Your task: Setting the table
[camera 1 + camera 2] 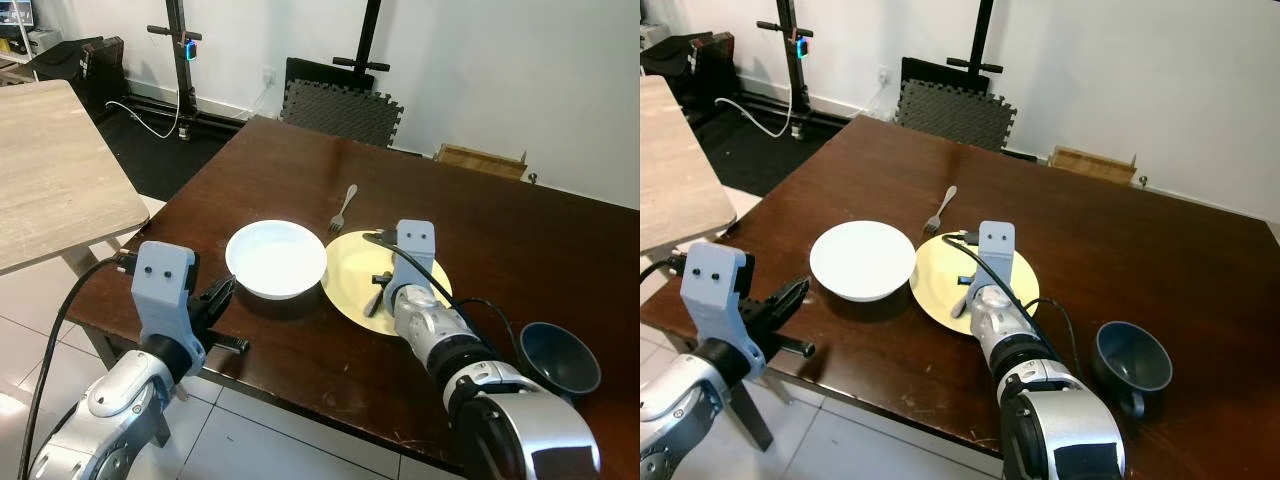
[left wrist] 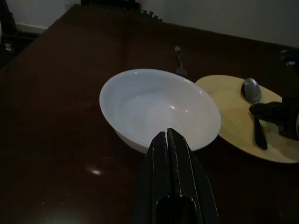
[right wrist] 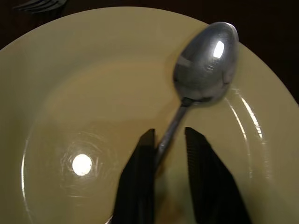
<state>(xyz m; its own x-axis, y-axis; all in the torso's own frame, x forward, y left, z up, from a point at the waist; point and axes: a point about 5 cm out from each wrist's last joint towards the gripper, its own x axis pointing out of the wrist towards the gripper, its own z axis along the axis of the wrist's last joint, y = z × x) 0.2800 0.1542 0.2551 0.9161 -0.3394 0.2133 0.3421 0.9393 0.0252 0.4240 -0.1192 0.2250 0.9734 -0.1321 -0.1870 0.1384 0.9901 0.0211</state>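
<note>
On the dark wooden table a yellow plate lies beside a white bowl. A fork rests on the table just beyond them. A silver spoon lies on the plate. My right gripper is low over the plate and open, one finger on each side of the spoon's handle. The left finger touches the handle and the other stands a little apart from it. My left gripper is shut and empty, pointing at the bowl's near rim from the table's front edge.
A dark blue cup stands on the table at the front right. A light wooden table is to the left. A foam mat and black stands are against the far wall. White tiled floor lies below the front edge.
</note>
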